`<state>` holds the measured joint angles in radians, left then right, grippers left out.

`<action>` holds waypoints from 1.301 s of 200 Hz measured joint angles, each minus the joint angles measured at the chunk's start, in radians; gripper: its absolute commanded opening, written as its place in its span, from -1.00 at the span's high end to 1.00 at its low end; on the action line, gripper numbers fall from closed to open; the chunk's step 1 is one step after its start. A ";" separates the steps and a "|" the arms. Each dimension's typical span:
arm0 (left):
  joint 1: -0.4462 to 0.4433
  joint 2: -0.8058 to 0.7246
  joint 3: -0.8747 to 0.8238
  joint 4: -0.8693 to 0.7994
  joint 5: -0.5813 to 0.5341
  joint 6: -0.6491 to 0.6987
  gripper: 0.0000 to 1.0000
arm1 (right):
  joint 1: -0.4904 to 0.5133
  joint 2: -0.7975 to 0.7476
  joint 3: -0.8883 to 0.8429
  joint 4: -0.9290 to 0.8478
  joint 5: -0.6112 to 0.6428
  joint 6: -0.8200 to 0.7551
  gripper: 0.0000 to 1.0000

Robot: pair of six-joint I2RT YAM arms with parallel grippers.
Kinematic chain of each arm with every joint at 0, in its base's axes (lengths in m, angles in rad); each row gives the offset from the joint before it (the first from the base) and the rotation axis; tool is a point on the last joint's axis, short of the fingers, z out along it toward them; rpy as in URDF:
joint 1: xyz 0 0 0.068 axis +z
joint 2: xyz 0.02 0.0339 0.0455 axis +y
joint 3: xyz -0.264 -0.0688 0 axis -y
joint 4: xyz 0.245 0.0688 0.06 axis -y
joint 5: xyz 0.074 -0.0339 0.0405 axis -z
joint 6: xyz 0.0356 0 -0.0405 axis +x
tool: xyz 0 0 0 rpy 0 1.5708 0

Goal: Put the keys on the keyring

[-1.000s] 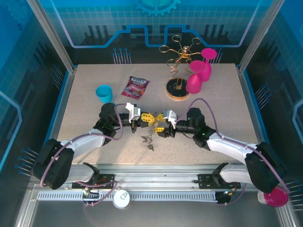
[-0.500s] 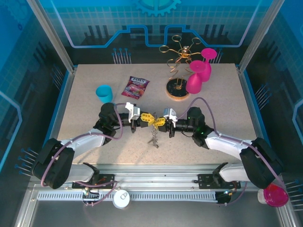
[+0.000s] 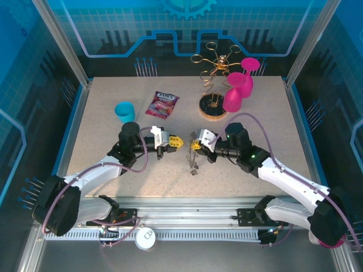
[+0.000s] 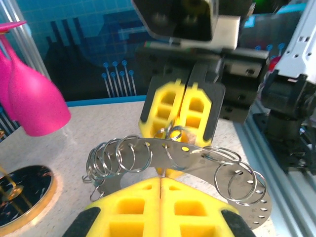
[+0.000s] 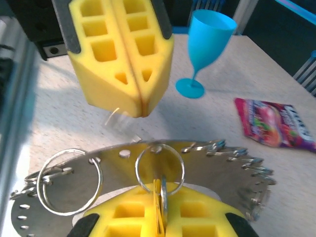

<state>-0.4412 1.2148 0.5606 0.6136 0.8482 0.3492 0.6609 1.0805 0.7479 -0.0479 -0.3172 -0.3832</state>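
The keyring [image 5: 207, 168] is a large flat grey metal ring with holes and several small wire loops. It hangs under my right gripper [image 3: 195, 145] above the table. My right gripper [image 5: 160, 190] is shut on a thin yellow key [image 5: 159, 200] and a grey one beside it. Both keys hang on a small loop [image 5: 159, 148] of the keyring. My left gripper [image 3: 174, 141] is shut with nothing between its fingers. It is just left of the keyring [image 4: 197, 155] and apart from it. In the right wrist view the left gripper [image 5: 142, 112] hovers above the ring.
A blue cup [image 3: 125, 111] and a candy bag [image 3: 162, 104] lie at the back left. A gold wire rack [image 3: 214, 62] on a round wooden base [image 3: 212, 107] holds pink glasses [image 3: 238, 90] at the back right.
The right gripper has shut on the keys. The right gripper has drawn back to the right, away from the left one.
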 measured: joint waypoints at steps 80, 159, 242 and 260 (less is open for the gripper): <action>0.003 -0.002 0.000 -0.042 -0.102 0.012 0.61 | 0.106 0.063 0.174 -0.285 0.253 -0.208 1.00; 0.011 -0.154 -0.015 0.013 -0.739 -0.148 -0.98 | 0.212 0.190 0.407 -0.401 0.623 -0.531 1.00; 0.093 -0.340 -0.074 0.038 -1.329 -0.322 -0.98 | 0.334 0.504 0.659 -0.301 0.549 -0.544 1.00; 0.098 -0.371 -0.074 0.036 -1.389 -0.334 -0.98 | 0.338 0.571 0.661 -0.211 0.528 -0.464 1.00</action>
<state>-0.3431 0.8436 0.4870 0.6498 -0.5411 0.0154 0.9989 1.6516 1.4094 -0.2588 0.2111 -0.8474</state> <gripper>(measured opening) 0.991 0.075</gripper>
